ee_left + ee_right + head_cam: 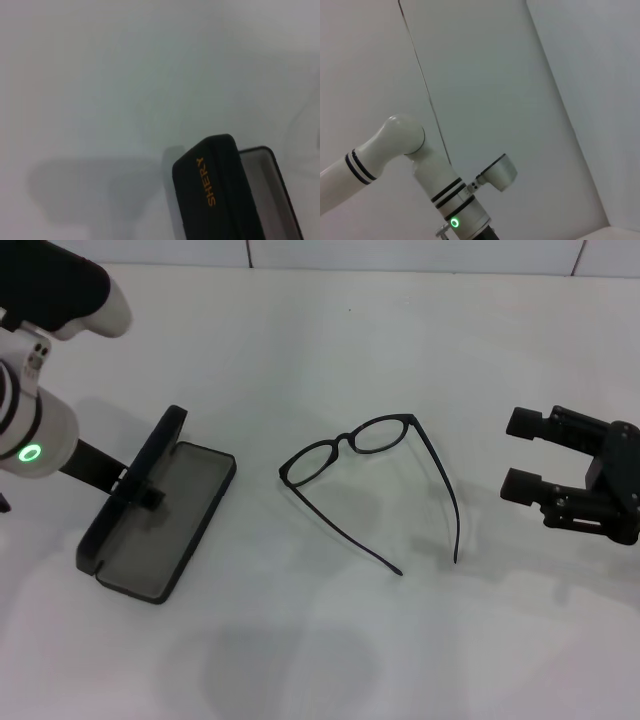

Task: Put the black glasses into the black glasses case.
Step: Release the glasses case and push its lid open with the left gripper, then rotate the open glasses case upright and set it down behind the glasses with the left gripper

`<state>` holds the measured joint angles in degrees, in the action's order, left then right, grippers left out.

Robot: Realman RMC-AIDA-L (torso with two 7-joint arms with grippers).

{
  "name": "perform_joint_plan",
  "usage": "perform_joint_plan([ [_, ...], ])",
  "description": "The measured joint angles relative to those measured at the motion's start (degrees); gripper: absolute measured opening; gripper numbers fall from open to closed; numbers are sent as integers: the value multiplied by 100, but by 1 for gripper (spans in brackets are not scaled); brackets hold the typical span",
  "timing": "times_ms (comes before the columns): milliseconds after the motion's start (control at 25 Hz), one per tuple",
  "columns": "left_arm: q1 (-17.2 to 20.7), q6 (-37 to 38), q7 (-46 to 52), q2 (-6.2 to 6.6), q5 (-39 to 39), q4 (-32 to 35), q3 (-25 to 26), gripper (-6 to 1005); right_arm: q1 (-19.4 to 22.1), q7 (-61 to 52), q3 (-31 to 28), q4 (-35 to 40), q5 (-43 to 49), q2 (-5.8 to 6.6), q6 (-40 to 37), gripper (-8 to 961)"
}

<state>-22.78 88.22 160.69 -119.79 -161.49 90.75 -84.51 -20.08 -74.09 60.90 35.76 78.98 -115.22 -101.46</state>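
White tabletop (330, 660) fills the head view, its bare near edge closest to the camera. At the left edge of the frame, the left arm (35, 430), white with a green ring light, reaches down to the left gripper (135, 485), whose dark fingers are part open at the raised lid of the black glasses case (165, 535). That case lies open at lower left of the frame, its pale grey lining facing up and its lid standing upright along the left side. In the left wrist view the lid's rounded corner carries orange lettering (206, 182). At the right edge of the head view the right gripper (525, 452) hovers with its two fingers spread wide, holding nothing. Centre frame, well apart from both grippers, the black glasses (355, 440) rest on the table between case and right gripper, temple arms unfolded toward the bottom of the frame.
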Motion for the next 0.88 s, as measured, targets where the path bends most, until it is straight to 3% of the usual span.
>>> perform_joint_plan([
  [120,-4,-3,-1,0,25,66,-5,663,0,30,0,-21,-5,-1,-3,808],
  [520,-26,-3,-123,13,47,393,-12,220,68,69,0,-29,-31,-9,-42,808],
  [880,-318,-439,-741,15,51,485,-18,206,112,142,-9,-28,-41,-9,-186,808],
])
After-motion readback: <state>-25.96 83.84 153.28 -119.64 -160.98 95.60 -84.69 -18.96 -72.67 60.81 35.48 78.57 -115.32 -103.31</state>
